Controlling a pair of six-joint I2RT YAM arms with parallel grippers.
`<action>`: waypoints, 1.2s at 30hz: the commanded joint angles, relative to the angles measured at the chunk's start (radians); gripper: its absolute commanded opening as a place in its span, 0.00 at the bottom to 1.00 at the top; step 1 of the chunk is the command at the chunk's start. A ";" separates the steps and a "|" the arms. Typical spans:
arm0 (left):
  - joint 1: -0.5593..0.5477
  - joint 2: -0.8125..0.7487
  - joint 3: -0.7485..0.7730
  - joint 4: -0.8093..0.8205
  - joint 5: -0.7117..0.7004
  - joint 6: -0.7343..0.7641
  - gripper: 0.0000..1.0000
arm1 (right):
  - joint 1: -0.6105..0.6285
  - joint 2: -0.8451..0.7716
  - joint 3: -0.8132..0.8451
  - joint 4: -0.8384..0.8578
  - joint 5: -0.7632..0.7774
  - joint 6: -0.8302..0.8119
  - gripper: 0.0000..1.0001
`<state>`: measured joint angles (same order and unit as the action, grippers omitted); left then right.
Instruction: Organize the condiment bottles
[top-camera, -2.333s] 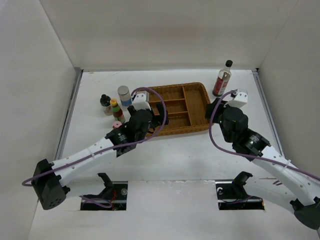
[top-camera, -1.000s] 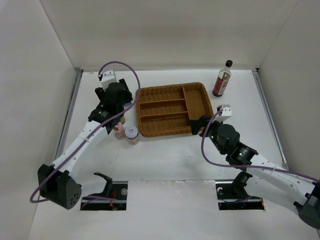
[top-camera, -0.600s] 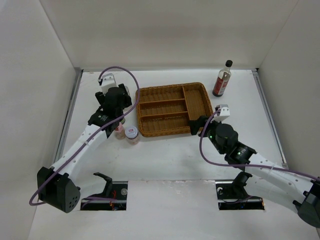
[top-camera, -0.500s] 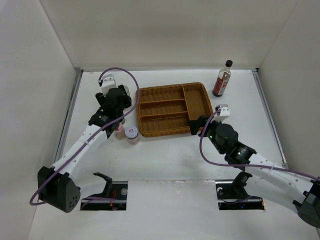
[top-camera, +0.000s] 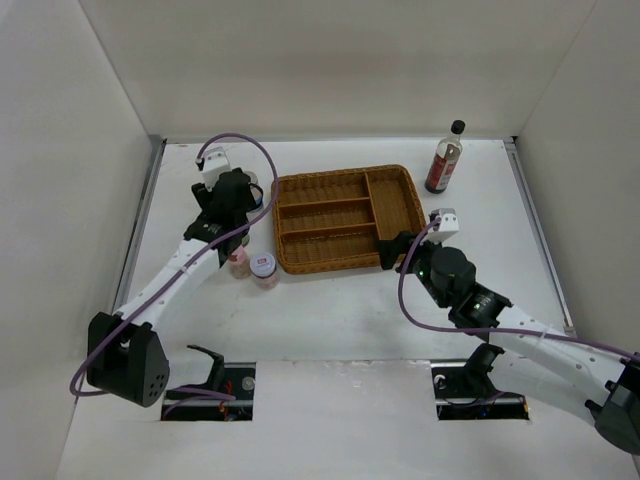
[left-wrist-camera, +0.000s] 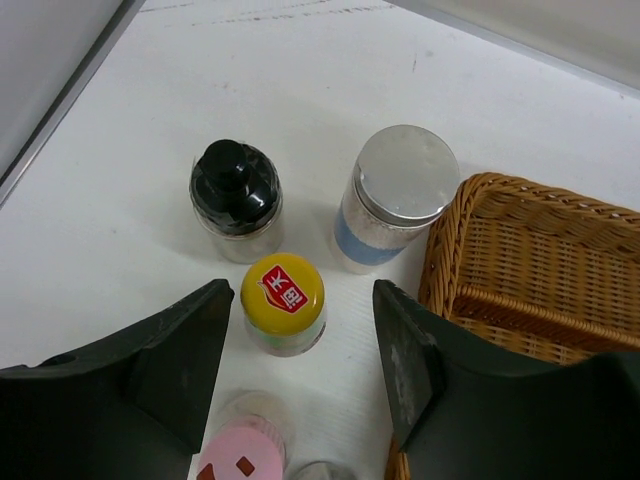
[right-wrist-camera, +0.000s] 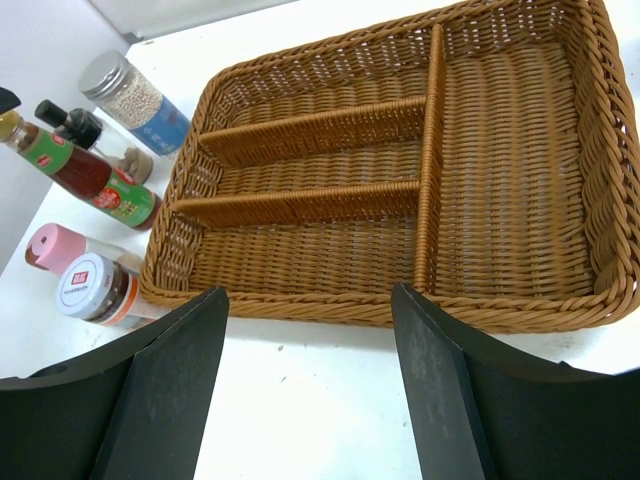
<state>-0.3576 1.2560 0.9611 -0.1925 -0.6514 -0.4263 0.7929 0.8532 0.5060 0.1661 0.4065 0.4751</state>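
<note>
Right now the left gripper (left-wrist-camera: 300, 300) hangs part open over the cluster of small bottles at the left of the wicker tray (left-wrist-camera: 540, 260). In its wrist view the yellow-capped bottle (left-wrist-camera: 283, 292) stands upright between the two dark fingers, and neither finger appears to touch it. Just beyond stand the black-capped jar (left-wrist-camera: 235, 190) and, to its right, the silver-lidded jar (left-wrist-camera: 400, 190), which sits close beside the tray's corner. Nearer the camera, the pink-lidded jar (left-wrist-camera: 245, 460) shows at the bottom edge. The white-lidded jar (right-wrist-camera: 88, 283) stands just beside the pink one, near the tray's front left corner. Across the table the right gripper (right-wrist-camera: 308, 297) is also open and holds nothing, hovering at the tray's near right side and looking across its woven compartments. The tall dark-sauce bottle (top-camera: 445, 160) stands upright by itself at the far right of the table, near the tray's far right corner but apart from it.
</note>
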 joint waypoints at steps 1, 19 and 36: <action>0.010 0.009 -0.019 0.050 -0.021 0.006 0.57 | 0.006 -0.002 0.016 0.061 -0.015 -0.001 0.73; 0.045 0.046 -0.050 0.130 -0.037 0.018 0.33 | 0.022 0.010 0.012 0.072 -0.015 0.000 0.73; 0.058 0.109 -0.019 0.174 -0.030 0.029 0.24 | 0.027 -0.005 0.006 0.072 -0.032 0.002 0.73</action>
<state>-0.3031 1.3712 0.9165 -0.0399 -0.6762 -0.4023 0.8070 0.8639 0.5060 0.1741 0.3866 0.4751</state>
